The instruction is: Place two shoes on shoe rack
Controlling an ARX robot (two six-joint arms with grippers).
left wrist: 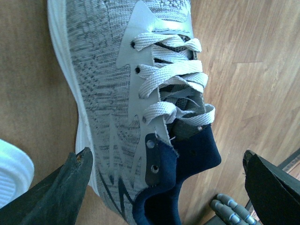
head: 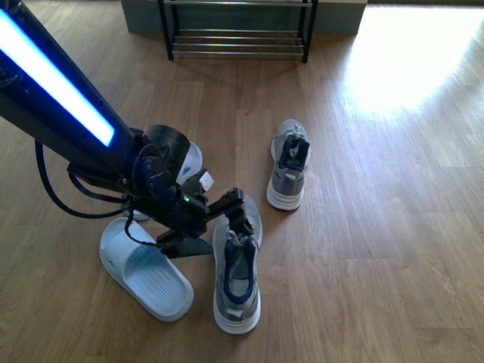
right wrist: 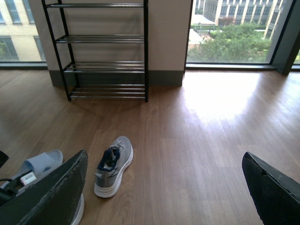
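Since the left gripper [left wrist: 166,157] hangs wide open over the near shoe [left wrist: 117,93] with nothing held, the trouble I expect lies in how it closes. On the left, the pale slide [head: 147,276] lies just beside that shoe's sole. One finger [left wrist: 70,187] sits over the narrow gap between them, so if it drifts it could catch the slide or shove the shoe sideways across the floor [head: 378,227]. The knit upper looks soft, so a squeeze across the middle may fold it. A grip on the loose laces [left wrist: 168,79] or the navy collar [left wrist: 187,159] alone would likely let the thick sole swing and slip free. Further right, the far shoe [head: 289,162] lies ahead, roughly on the way to the shoe rack [head: 238,30], so a low carry could knock it.

As for position, the near shoe lies directly between the left gripper's jaws. Its sole edge is near the one finger, while the other finger [left wrist: 272,187] is well apart over bare floor; I cannot tell whether anything touches. Both shoes rest on the floor, well short of the rack. The right gripper [right wrist: 165,154] is spread wide and empty, well apart from the far shoe.
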